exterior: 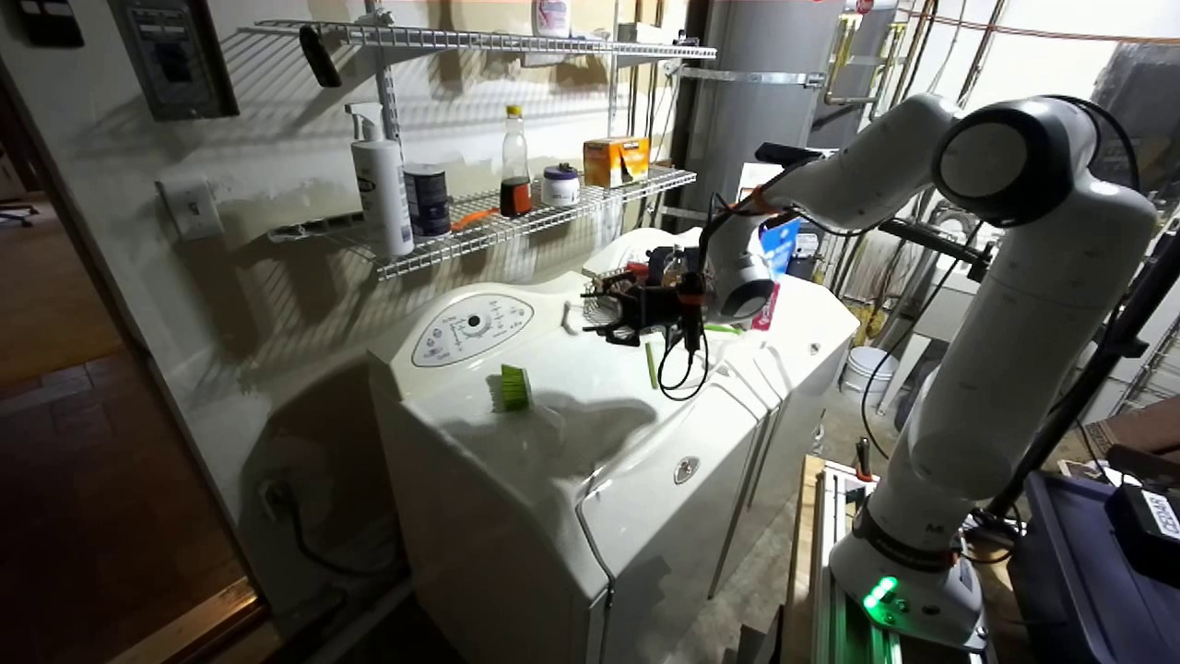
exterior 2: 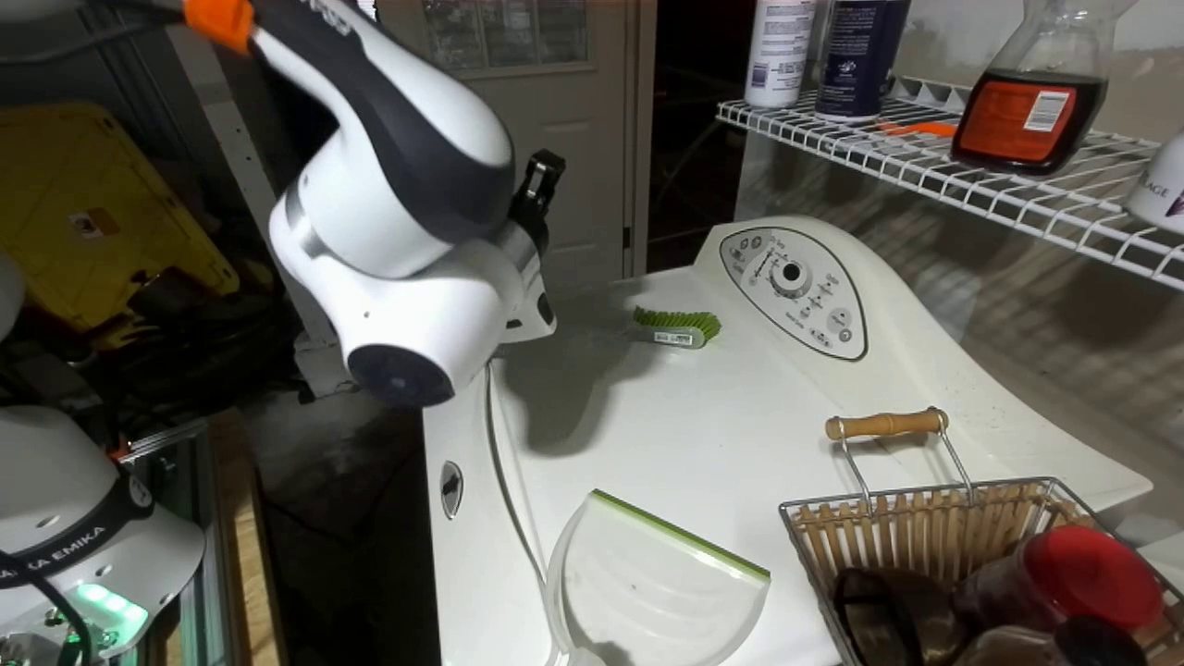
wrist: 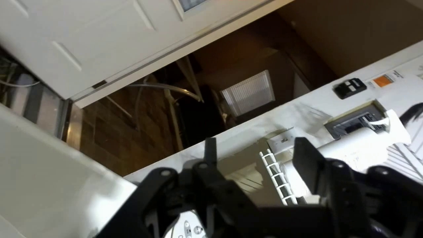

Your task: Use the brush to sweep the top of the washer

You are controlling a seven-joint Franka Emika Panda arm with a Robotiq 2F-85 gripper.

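Brush (exterior 2: pixel 678 331) between washer (exterior 2: pixel 703 435) side edge and dustpan (exterior 2: pixel 666 578); free room around

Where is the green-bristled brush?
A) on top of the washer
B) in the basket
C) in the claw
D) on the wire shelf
A: both exterior views show the brush lying on the washer, while the claw is open and empty in the wrist view.

Washer (exterior: pixel 590 369): your arm (exterior: pixel 1005 350) casts a broad shadow across its top in both exterior views.
Wall (exterior: pixel 249 286): in an exterior view you see wire shelves (exterior: pixel 461 39) stripe it with shadow, upper left.
Doorway (exterior: pixel 74 461): dim along that frame's left edge.
Robot base (exterior: pixel 922 576): green lights (exterior: pixel 885 585) glow, lower right there.
Wrist view: your jaws look dark and soft-edged at bottom; glare whitens the lower left.
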